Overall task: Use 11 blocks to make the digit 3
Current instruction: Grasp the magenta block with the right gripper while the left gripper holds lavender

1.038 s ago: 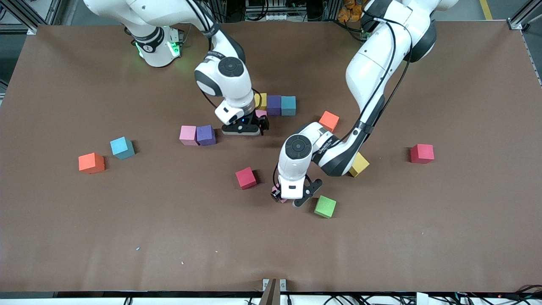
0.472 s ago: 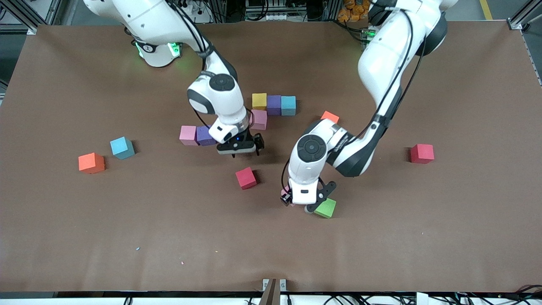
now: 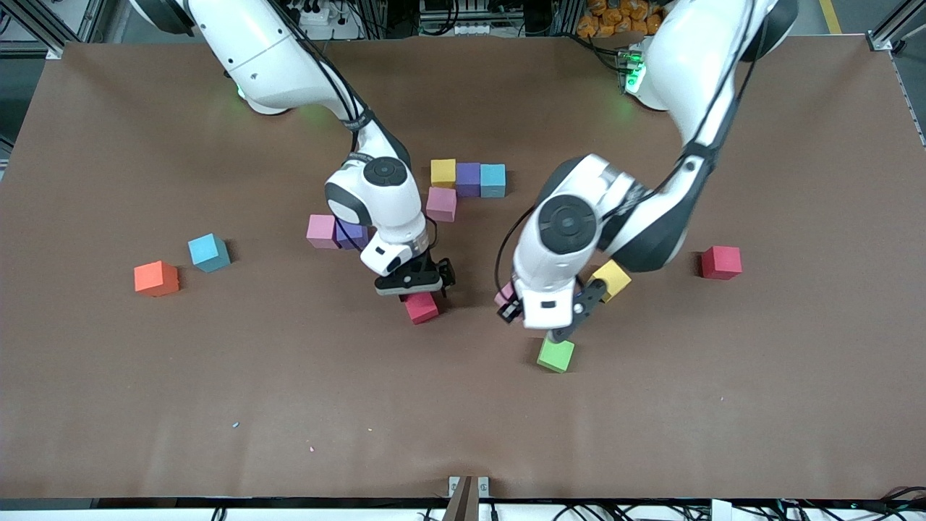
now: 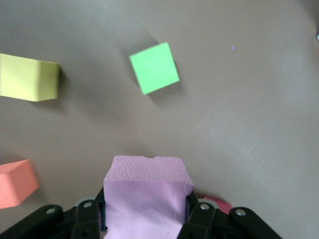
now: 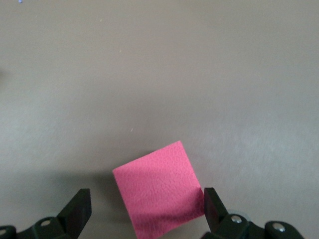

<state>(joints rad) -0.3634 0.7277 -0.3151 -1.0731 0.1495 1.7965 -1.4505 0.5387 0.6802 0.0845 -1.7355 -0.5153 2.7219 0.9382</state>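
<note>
Left wrist view: left gripper point(image 4: 145, 219) clamped on small matte pink foam cube point(image 4: 145, 191); light, squashy, grip flat sides. Right gripper point(image 5: 144, 211) apart over red cube point(image 5: 160, 186).

Brown table point(image 3: 723, 405); green block point(image 3: 555, 354), yellow block point(image 3: 612, 278), red block point(image 3: 720, 261)

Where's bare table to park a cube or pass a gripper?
Free: the wide strip between the green cube and the table's edge nearest the front camera, and the stretch around the lone red cube. Crowded: mid-table, where the left gripper holds a pink cube and the right gripper hangs open over a crimson cube.
</note>
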